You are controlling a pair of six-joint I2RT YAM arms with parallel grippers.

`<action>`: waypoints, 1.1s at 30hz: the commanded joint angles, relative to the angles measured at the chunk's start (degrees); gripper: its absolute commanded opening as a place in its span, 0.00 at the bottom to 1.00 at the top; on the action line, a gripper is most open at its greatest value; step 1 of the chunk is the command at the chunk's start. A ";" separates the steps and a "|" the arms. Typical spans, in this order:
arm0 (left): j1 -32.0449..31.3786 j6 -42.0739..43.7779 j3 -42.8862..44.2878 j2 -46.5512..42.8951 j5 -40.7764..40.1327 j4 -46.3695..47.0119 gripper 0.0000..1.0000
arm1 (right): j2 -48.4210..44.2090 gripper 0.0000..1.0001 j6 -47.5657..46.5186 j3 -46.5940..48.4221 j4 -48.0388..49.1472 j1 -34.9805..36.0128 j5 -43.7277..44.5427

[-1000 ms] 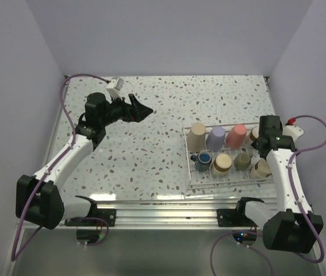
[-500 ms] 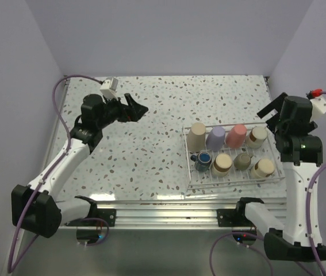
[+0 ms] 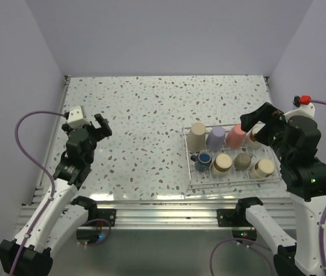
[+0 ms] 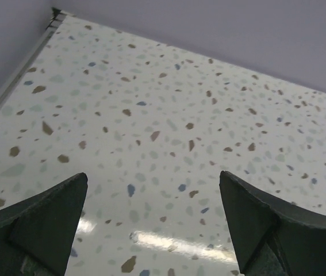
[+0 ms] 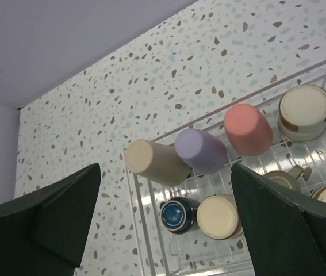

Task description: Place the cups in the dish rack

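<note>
The wire dish rack [image 3: 187, 168] stands at the right of the table. All the cups sit upside down in it: beige [image 3: 196, 136], lavender [image 3: 215, 138] and coral-red [image 3: 236, 135] tumblers and a metal cup [image 3: 257, 135] in the far row, the blue mug [image 3: 202, 161] and three metal cups [image 3: 222, 164] in the near row. My right gripper [image 3: 259, 122] hangs open and empty high above the rack's right end; its wrist view shows the rack [image 5: 137, 218] and tumblers [image 5: 154, 163] below. My left gripper [image 3: 99, 126] is open and empty over the table's left side.
The speckled table [image 3: 151, 115] is walled in by lavender panels on three sides. A metal rail [image 3: 151, 202] runs along the near edge between the arm bases. The left wrist view shows only bare speckled tabletop [image 4: 168, 115] and the far wall.
My left arm has moved further left over the table. My right arm has risen from the rack's right end and now looks down on it.
</note>
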 commanded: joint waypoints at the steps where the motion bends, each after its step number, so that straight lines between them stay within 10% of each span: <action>1: 0.38 5.66 -6.56 -1.67 -16.85 2.56 1.00 | -0.95 0.98 -1.16 -1.80 0.72 2.26 -3.89; 8: 0.47 25.59 -32.63 -1.42 -15.91 40.87 1.00 | -3.42 0.98 -0.01 -2.43 -1.21 4.46 -6.54; 13: 1.00 22.90 -36.90 15.23 -11.51 60.12 1.00 | -2.80 0.99 -1.41 1.61 -2.53 6.22 -6.80; 24: 5.48 27.38 -27.31 41.55 -3.87 83.91 1.00 | -1.92 0.99 -4.14 6.01 -5.70 7.45 -4.52; 33: 13.30 21.93 -29.78 44.55 8.18 85.64 1.00 | -1.75 0.99 -4.32 4.35 -6.40 7.54 -3.81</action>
